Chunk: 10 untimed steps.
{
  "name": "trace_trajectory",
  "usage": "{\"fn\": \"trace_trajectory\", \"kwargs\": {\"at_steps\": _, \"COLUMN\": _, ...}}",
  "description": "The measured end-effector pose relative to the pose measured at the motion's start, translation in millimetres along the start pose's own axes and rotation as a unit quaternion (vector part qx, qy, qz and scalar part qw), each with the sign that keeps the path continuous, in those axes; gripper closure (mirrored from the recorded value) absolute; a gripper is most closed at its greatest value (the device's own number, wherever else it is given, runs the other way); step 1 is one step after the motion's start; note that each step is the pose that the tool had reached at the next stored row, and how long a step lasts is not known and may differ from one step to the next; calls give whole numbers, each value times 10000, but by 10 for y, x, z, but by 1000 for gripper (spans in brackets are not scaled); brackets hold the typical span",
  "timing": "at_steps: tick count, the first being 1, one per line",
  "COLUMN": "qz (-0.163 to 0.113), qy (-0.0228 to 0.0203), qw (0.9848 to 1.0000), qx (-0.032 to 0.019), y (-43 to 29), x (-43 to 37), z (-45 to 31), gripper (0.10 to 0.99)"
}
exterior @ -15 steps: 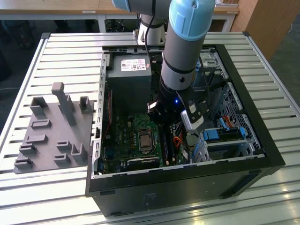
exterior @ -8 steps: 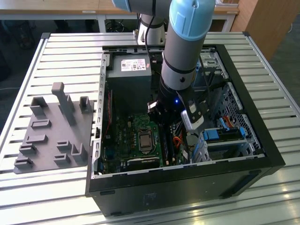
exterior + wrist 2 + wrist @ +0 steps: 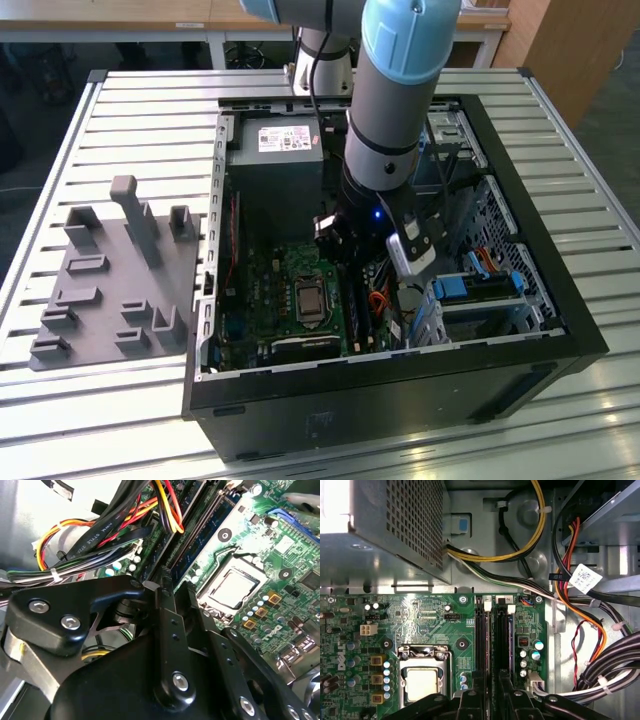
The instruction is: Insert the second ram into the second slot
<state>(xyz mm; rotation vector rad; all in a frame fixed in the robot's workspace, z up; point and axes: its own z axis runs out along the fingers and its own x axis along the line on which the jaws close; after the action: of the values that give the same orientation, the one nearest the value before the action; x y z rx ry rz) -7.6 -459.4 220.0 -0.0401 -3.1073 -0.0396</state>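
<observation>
Black fingers (image 3: 162, 582) are drawn close together, tips almost meeting; whether they pinch anything I cannot tell. In both wrist views they hang low over the memory slots of the green motherboard (image 3: 420, 615).

Just beyond the tips, the second ram (image 3: 505, 645) stands on edge in one slot, a thin dark blue stick. Its long axis runs straight away from the fingers (image 3: 472, 700) toward the bare metal beside the perforated grey power supply (image 3: 395, 530). I cannot tell if it is fully seated. A bare black slot (image 3: 481, 640) lies just beside it, on the side of the processor socket (image 3: 422, 680).

On the other side, bundled cables (image 3: 590, 630) crowd the case wall, leaving little room. In the exterior view the arm (image 3: 395, 100) reaches down into the open black case (image 3: 400, 375) on the slatted worktop (image 3: 120, 110).
</observation>
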Motion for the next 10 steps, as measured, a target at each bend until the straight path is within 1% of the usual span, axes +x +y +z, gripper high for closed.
{"fn": "trace_trajectory", "kwargs": {"at_steps": 4, "qz": -4, "qy": 3, "qw": 10000, "qx": 1, "y": 0, "x": 1, "z": -34, "gripper": 820}}
{"fn": "trace_trajectory", "kwargs": {"at_steps": 10, "qz": -8, "qy": 2, "qw": 10000, "qx": 4, "y": -4, "x": -2, "z": -32, "gripper": 820}}
